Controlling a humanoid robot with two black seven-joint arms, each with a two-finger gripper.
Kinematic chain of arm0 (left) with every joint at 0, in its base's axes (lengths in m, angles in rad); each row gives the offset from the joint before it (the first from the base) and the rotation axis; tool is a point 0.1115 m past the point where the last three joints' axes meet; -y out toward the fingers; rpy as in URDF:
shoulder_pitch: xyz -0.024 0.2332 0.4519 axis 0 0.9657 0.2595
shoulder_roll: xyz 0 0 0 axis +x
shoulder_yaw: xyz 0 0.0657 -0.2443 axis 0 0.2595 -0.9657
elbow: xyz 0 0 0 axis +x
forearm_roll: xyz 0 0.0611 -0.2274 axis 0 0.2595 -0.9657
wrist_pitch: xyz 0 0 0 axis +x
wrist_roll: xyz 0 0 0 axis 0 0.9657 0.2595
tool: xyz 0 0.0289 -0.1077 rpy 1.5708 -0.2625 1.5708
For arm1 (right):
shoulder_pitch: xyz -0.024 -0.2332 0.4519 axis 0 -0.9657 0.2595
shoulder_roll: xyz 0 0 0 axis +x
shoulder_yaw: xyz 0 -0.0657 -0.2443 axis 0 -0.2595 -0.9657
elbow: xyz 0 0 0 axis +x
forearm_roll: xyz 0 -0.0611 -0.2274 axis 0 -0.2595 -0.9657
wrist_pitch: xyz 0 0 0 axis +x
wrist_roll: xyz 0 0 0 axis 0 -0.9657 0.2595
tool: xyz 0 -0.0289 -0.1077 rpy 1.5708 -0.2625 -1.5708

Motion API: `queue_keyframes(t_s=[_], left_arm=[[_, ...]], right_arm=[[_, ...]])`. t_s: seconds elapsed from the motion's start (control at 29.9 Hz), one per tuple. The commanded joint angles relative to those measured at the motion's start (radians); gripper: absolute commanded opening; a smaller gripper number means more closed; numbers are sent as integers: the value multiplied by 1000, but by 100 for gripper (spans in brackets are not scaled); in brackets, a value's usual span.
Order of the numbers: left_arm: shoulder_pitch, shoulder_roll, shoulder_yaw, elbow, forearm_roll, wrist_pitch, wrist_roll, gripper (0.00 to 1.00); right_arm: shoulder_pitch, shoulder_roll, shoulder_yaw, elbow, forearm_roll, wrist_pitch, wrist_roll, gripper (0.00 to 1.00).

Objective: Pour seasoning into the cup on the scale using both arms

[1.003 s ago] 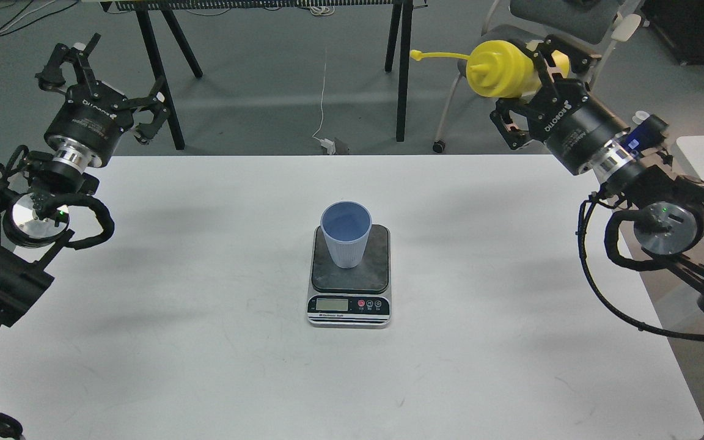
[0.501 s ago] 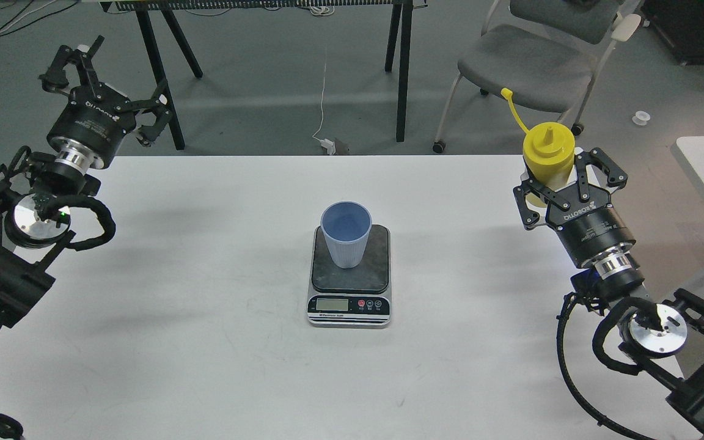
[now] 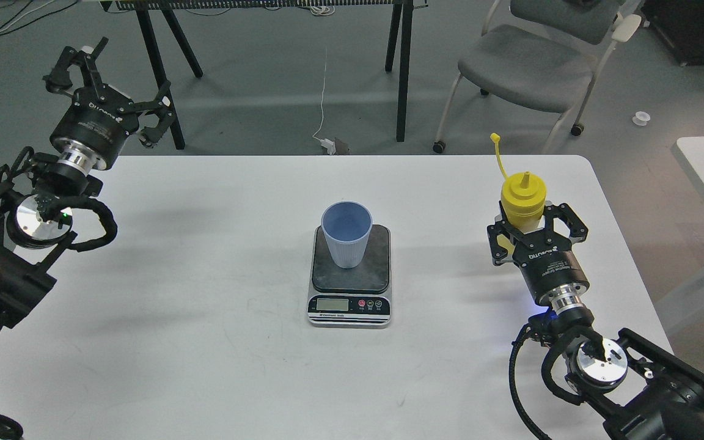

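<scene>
Upright above the white table point(image 3: 205, 342), the seasoning point(image 3: 522, 205) was held near the right edge with its long axis vertical and its pointed nozzle aimed straight up. From the nozzle end its thin tethered cap point(image 3: 497, 153) rose higher, leaning a little to the left, the small cap at the tip well above the bottle's shoulder. The right gripper point(image 3: 534, 229) came in from below and to the right, its two black fingers point(image 3: 569, 223) spread to either side of the bottle's lower body; they were gripping it and holding it up clear of the table. Well apart to the left, at the middle of the table, the cup point(image 3: 346, 235) stood upright on the dark platform of the scale point(image 3: 350, 278), mouth open to the ceiling and set toward the platform's back left. The scale's silver front with its display and red button faced the near edge. The left gripper point(image 3: 110, 76) hung at the far left, above the table's back corner, pointing up and away, its fingers point(image 3: 159, 116) clearly parted and holding nothing. Beyond the table a grey chair point(image 3: 529, 61) stood on the floor behind the bottle.
</scene>
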Motion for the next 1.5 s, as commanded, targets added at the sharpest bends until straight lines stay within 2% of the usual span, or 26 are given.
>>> queue_keyframes(t_s=[0.0,0.23,0.53,0.77,1.0,1.2,1.3,1.47], left_arm=[[-8,-3,0,-1,0,0,3,99],[-9,-6,0,-18,2,15,3,99],[-9,-3,0,-31,2,26,3,99],[-9,2,0,-49,2,29,3,99],[-8,3,-7,-61,2,35,0,99],[-6,6,-12,-81,2,35,-2,99],[-5,8,-15,-92,2,35,-4,99],[-2,10,-15,-97,0,35,-4,99]], right_arm=[[-15,3,-7,-45,-1,0,-1,52],[-44,14,-9,-70,-4,0,-14,59],[-62,14,-1,-62,-3,0,-16,96],[-124,-5,7,-31,-3,0,-14,99],[-236,-90,7,61,-4,0,-11,99],[-343,-198,10,130,-4,0,-5,99],[-378,-288,33,167,-4,0,-2,99],[-368,-416,129,132,-7,0,-5,99]])
